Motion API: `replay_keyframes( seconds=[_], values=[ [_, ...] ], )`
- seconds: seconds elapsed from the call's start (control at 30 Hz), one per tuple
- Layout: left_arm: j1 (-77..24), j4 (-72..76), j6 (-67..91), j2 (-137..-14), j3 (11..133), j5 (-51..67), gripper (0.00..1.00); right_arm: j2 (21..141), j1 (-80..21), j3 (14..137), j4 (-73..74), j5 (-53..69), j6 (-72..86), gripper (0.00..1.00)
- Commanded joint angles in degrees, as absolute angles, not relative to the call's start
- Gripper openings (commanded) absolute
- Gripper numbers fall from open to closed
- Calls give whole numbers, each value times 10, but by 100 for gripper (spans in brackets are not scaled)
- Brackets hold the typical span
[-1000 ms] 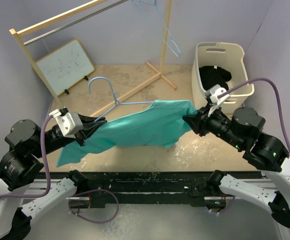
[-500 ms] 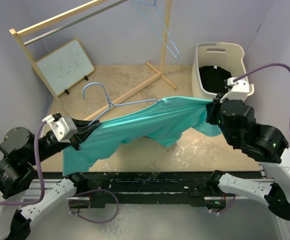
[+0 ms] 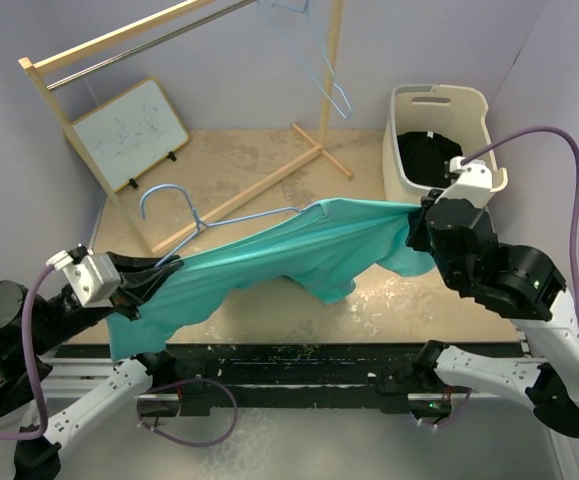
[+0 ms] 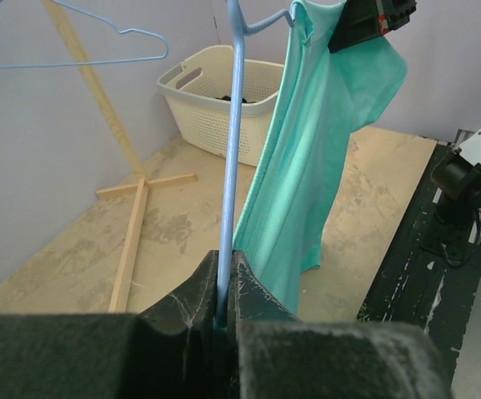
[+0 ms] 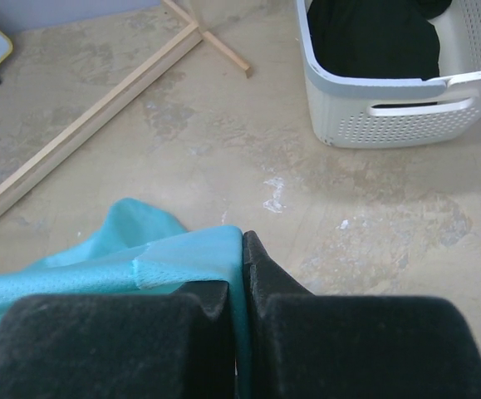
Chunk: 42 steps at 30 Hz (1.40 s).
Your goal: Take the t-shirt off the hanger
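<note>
A teal t-shirt (image 3: pixel 289 250) is stretched in the air between my two grippers. It still hangs on a light blue wire hanger (image 3: pixel 174 205), whose hook sticks up at the left. My left gripper (image 3: pixel 154 278) is shut on the hanger's wire (image 4: pixel 228 208), with the shirt (image 4: pixel 306 158) hanging beside it. My right gripper (image 3: pixel 416 228) is shut on the shirt's edge (image 5: pixel 186 253) and holds it taut at the right, near the basket.
A white laundry basket (image 3: pixel 474 110) with dark clothes stands at the back right. A wooden clothes rack (image 3: pixel 129 35) with another blue hanger (image 3: pixel 319 60) stands at the back. A whiteboard (image 3: pixel 129 130) leans at the back left.
My left gripper has pulled the hanger left and toward the near edge. My right gripper moved right and back with the shirt, then held. The shirt is stretched longer.
</note>
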<state>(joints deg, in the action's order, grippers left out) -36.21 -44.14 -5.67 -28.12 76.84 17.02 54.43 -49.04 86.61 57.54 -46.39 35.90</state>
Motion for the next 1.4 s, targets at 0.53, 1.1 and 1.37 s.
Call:
replay_keyframes(
  seconds=[0.53, 1.1, 1.37],
  values=[
    [-437, -408, -8, -200, 846, 41, 0, 533, -360, 792, 528, -419, 212, 0],
    [-446, -392, 0, -360, 773, 247, 0, 518, -287, 817, 389, 183, 54, 13],
    [-446, -387, -17, -356, 801, 243, 0, 477, -287, 799, 411, 189, 53, 94]
  ],
)
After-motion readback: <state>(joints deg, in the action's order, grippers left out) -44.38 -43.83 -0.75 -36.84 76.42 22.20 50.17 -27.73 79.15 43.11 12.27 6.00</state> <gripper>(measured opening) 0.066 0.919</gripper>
